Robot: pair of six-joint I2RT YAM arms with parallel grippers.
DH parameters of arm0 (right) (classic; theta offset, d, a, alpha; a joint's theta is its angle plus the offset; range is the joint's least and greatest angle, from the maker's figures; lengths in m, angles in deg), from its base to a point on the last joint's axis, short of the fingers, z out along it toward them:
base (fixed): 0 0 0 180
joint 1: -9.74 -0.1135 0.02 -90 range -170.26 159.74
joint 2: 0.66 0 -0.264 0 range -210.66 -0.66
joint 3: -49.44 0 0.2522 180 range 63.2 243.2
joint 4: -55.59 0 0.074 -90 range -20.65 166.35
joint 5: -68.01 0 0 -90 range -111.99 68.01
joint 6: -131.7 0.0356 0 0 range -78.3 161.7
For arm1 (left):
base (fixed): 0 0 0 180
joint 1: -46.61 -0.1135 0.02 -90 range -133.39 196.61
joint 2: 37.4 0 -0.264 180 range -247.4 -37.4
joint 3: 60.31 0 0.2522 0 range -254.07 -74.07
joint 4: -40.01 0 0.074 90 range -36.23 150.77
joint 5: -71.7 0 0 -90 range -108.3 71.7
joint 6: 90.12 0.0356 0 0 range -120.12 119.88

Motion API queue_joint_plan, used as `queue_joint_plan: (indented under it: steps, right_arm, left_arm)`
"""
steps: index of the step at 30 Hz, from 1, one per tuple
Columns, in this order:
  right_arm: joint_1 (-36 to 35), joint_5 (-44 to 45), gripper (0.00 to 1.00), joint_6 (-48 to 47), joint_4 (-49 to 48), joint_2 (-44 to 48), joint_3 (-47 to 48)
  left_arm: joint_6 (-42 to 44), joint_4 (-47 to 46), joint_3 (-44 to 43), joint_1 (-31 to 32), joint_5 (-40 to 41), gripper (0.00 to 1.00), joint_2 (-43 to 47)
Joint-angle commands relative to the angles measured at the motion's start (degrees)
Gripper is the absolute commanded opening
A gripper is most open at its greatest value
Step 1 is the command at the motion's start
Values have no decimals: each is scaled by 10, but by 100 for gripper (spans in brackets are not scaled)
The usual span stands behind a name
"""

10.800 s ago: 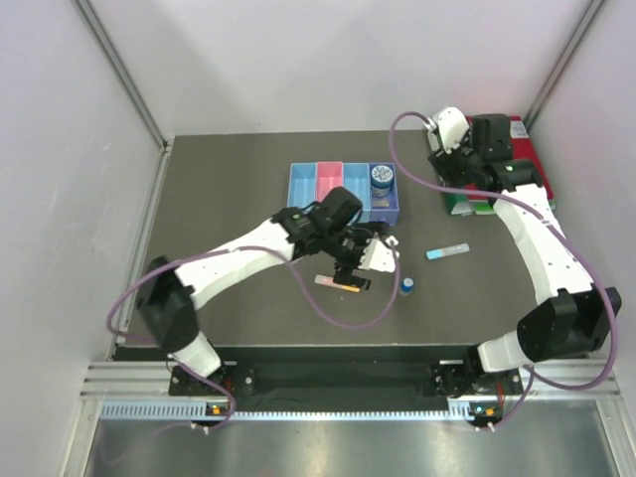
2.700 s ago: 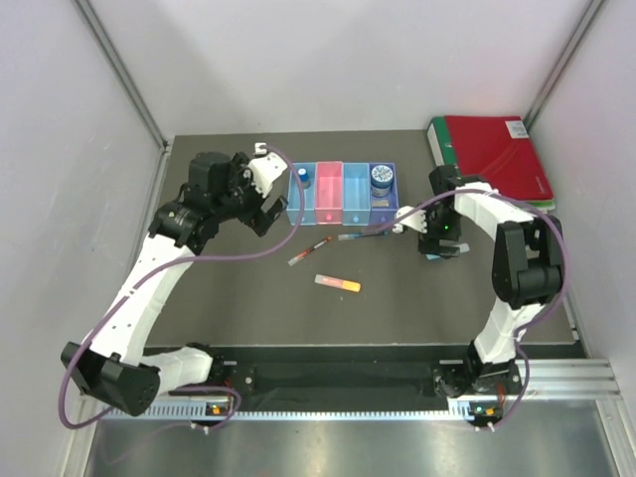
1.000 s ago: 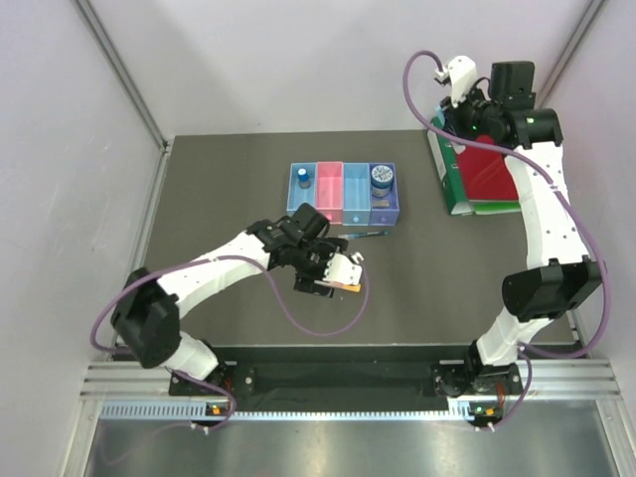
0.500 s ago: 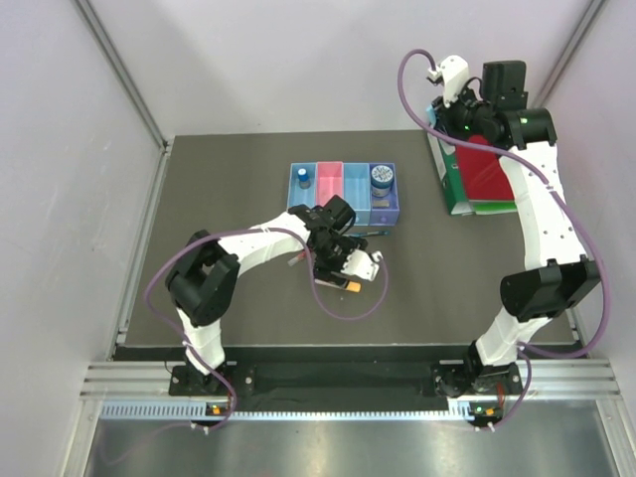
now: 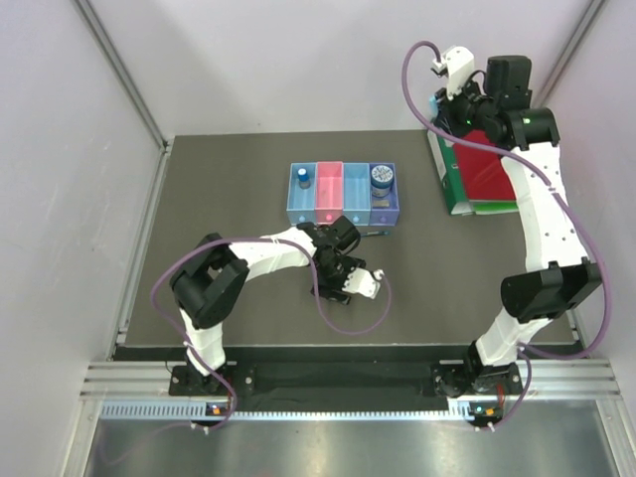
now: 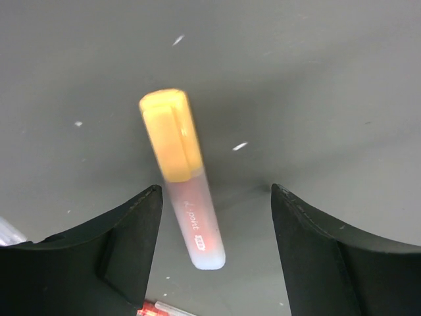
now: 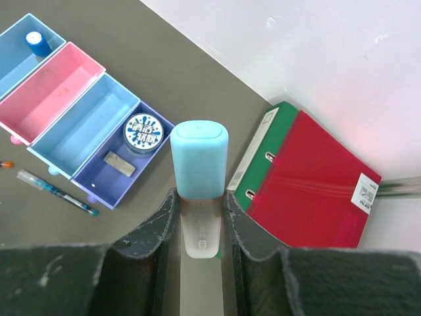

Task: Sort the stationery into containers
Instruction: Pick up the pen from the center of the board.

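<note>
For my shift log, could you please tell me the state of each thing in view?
Left pincer: open, astride the orange highlighter.
Orange highlighter: lying on the table.
Right pincer: shut on the blue highlighter.
Pink bin: empty.
Purple bin: holds jar and tag.
Binders: closed.

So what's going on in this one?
The left gripper hangs open over the orange-capped highlighter, which lies on the table between its fingers, not gripped. The right gripper holds the light blue highlighter raised near the binders. In the bins, a blue-capped bottle sits in the end blue one, a round jar and tag in the purple one; a pen lies outside.
</note>
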Motion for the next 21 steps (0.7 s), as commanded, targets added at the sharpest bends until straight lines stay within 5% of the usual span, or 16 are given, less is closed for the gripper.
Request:
queue_joint_plan:
  steps: [1, 10, 18, 21]
  right_arm:
    - [-2, 0, 10, 13, -25, 37, 27]
    - [-3, 2, 10, 17, -37, 62, 8]
    - [-3, 7, 10, 24, -47, 75, -7]
    - [-3, 12, 10, 22, -47, 78, -16]
  left_arm:
    - [-27, -37, -3, -1, 23, 69, -7]
    - [-53, -45, -20, 4, 40, 43, -38]
    - [-73, -18, -32, 15, 43, 2, -47]
    - [-93, -15, -39, 18, 39, 0, -40]
